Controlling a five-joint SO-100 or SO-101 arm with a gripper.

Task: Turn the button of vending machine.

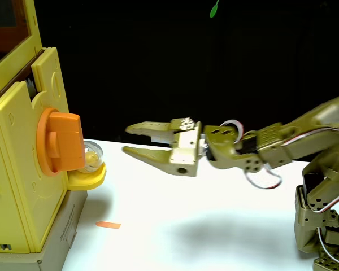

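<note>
The vending machine (pixel 14 186) is a pale-yellow plastic box at the left edge of the fixed view, with a reddish-brown window at its top left. Its button (pixel 61 142), an orange disc with a thick blocky bar sticking out to the right, sits on the machine's front. Just below it a small yellow tray (pixel 89 178) holds a clear round capsule (pixel 92 155). My olive-green gripper (pixel 127 140) reaches in from the right, level with the button and a short gap to its right. Its two fingers are spread and hold nothing.
The machine stands on a grey-beige base block (pixel 62 237) on a white table (pixel 203 220). A small orange strip (pixel 108 225) lies on the table in front of the block. My arm's base (pixel 325 226) stands at the right edge. The background is black.
</note>
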